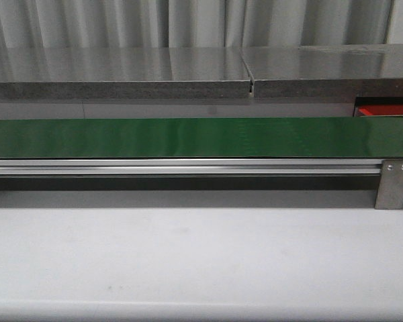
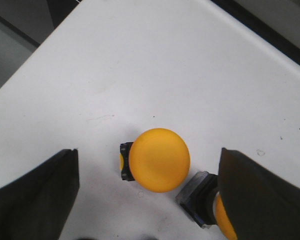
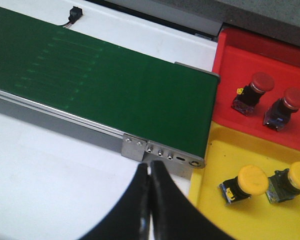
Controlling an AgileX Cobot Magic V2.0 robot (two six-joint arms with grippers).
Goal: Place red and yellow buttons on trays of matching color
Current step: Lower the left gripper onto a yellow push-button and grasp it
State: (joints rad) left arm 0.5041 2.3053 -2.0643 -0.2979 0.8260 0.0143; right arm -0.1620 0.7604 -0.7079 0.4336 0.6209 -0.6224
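In the left wrist view a yellow button (image 2: 159, 160) with a black base lies on the white table, between the wide-apart fingers of my open left gripper (image 2: 147, 200). A second yellow button (image 2: 204, 201) lies beside it, partly hidden behind one finger (image 2: 262, 195). In the right wrist view my right gripper (image 3: 149, 172) is shut on nothing above the table, near the belt's end bracket. Past the belt's end, the red tray (image 3: 235, 60) holds two red buttons (image 3: 255, 86) (image 3: 286, 102). The yellow tray (image 3: 240, 150) holds two yellow buttons (image 3: 247, 182) (image 3: 294, 181).
The long green belt (image 1: 188, 137) on its aluminium frame crosses the table, with a steel bracket (image 1: 393, 181) at its right end. A grey shelf (image 1: 121, 74) runs behind it. A sliver of the red tray (image 1: 384, 111) shows at the far right. Neither arm appears in the front view.
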